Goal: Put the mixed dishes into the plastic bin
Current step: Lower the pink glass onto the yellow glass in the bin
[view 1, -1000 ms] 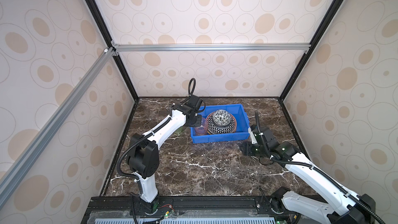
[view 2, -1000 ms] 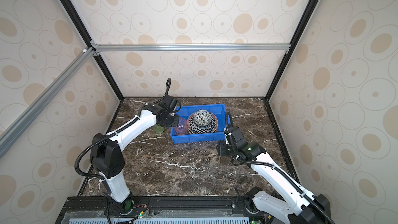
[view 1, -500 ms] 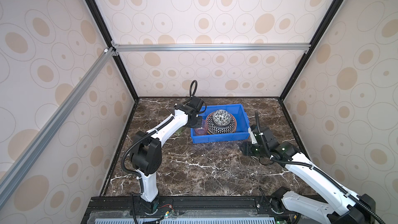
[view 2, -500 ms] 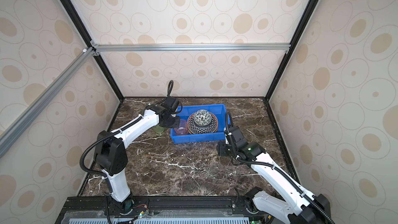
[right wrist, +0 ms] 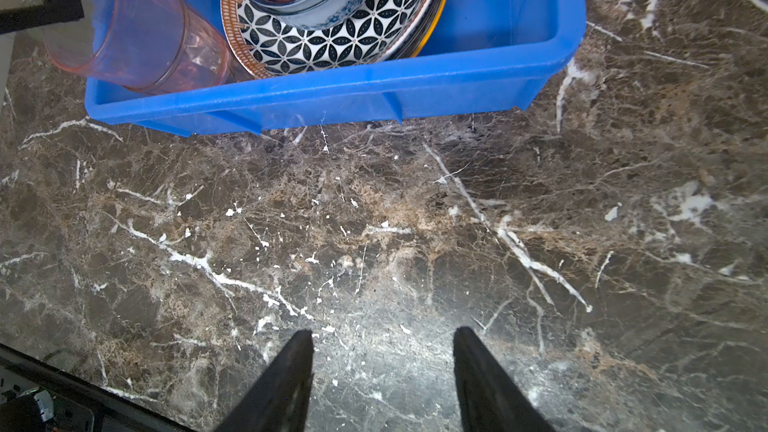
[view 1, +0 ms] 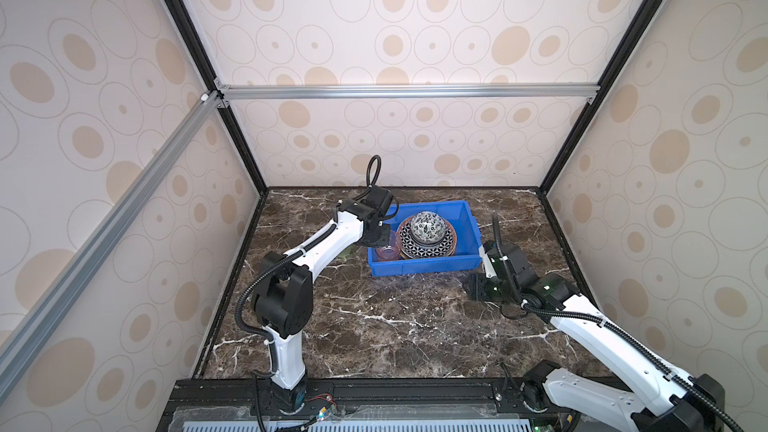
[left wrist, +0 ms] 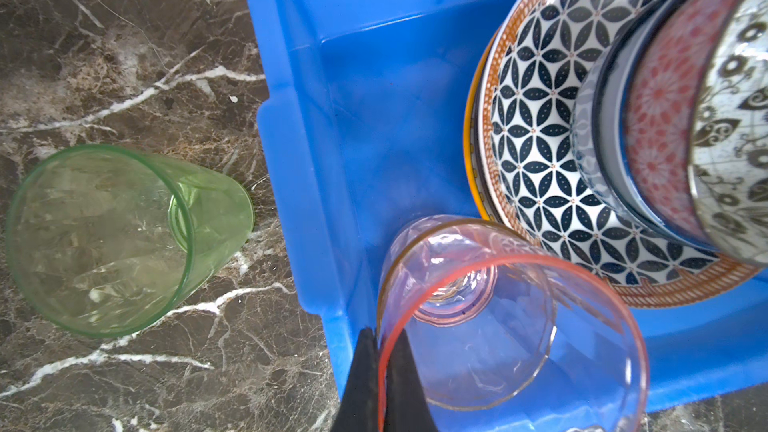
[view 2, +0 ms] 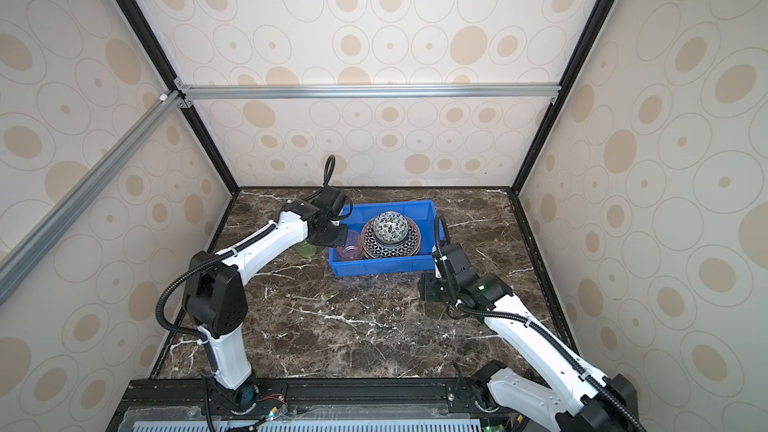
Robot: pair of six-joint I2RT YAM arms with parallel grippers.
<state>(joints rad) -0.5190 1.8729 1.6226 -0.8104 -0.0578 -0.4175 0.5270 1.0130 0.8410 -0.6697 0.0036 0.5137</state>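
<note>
Outside the plastic bin (view 1: 419, 270) I see one stray piece, a translucent green cup (left wrist: 124, 238). It stands upright on the dark marble table (right wrist: 374, 222), just beside the bin's left wall but not touching it. That wall stands between the cup and the inside of the bin, and in both top views my left arm's wrist hangs over it and hides much of the cup. My right gripper (right wrist: 383, 331) hangs over bare marble near the bin's front wall, its jaws spread well apart and empty. Inside the bin, a stack of dishes fills the middle. A black-white geometric plate (left wrist: 536, 151) with an orange rim lies on a yellow-edged plate (left wrist: 469, 151). On it sits a blue-floral bowl (right wrist: 332, 6), and a black-white bowl (view 1: 428, 226) tops the pile. The right end of the bin floor is bare blue. In the near left corner, a pink cup (left wrist: 498, 326) stands about upright between the left wall and the plates. My left gripper (left wrist: 382, 332) is closed narrow on its rim, one finger inside and one outside. I cannot tell whether the cup's base rests on the bin floor.
</note>
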